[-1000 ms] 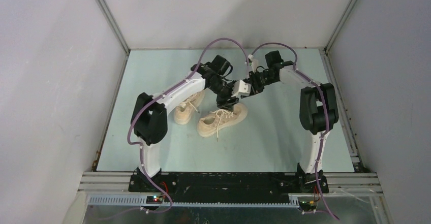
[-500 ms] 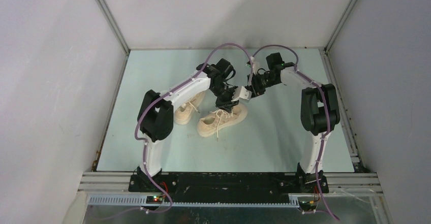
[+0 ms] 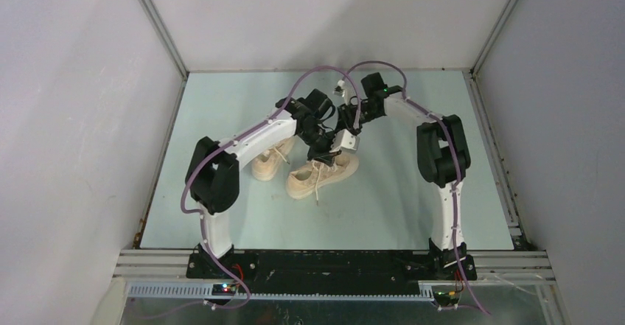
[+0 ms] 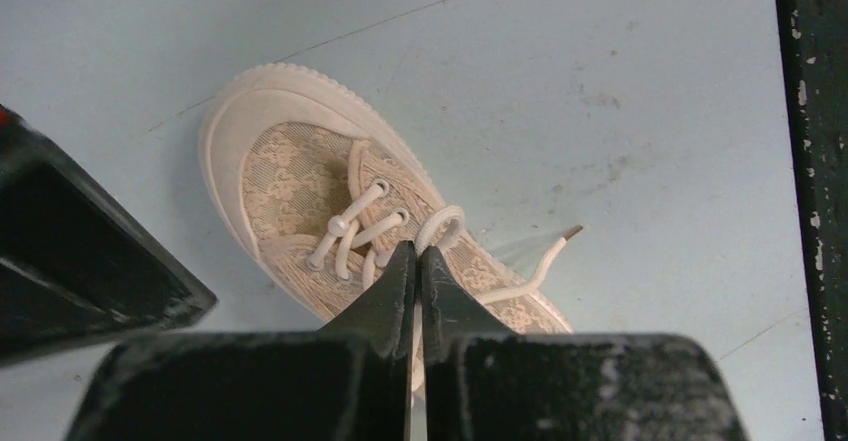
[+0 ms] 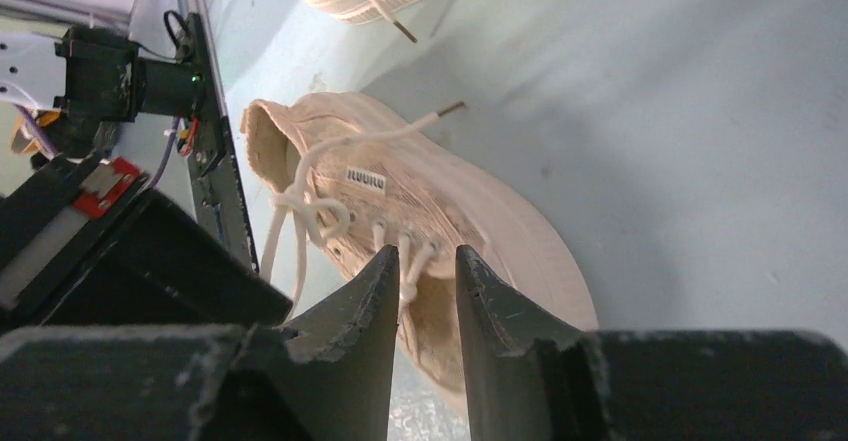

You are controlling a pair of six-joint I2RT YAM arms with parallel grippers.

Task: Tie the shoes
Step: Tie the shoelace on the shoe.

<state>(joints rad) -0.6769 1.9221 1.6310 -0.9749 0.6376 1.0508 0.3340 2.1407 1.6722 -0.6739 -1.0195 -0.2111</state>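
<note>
Both shoes lie on the table (image 3: pixel 413 192) about midway between its near and far edges, a little left of centre. The left shoe (image 3: pixel 271 160) is partly hidden under the left arm (image 3: pixel 250 135), and the right shoe (image 3: pixel 322 175) lies just beside it, toe toward the right.

They look like light, soft fabric shoes with rubbery soles, so a hard pull would probably drag one across the table rather than tighten anything. The lace (image 4: pixel 443 226) is thin, limp and likely a little slippery. It is best pinched close to the eyelets or at the bend of a loop, not at the loose tipped end, which lies on the table beside the right shoe.

The left gripper (image 4: pixel 417 261) hangs over the right shoe's lacing with its jaws pressed fully together. A small loop of lace stands out right at the fingertips, and a pale strand shows in the seam between them, so it appears to have the lace pinched.

The right gripper (image 5: pixel 427 266) is over the same shoe with a modest gap between its jaws. Lace strands cross within that gap, but the fingers do not press on them, and I cannot tell whether they touch the shoe. It holds nothing.
</note>
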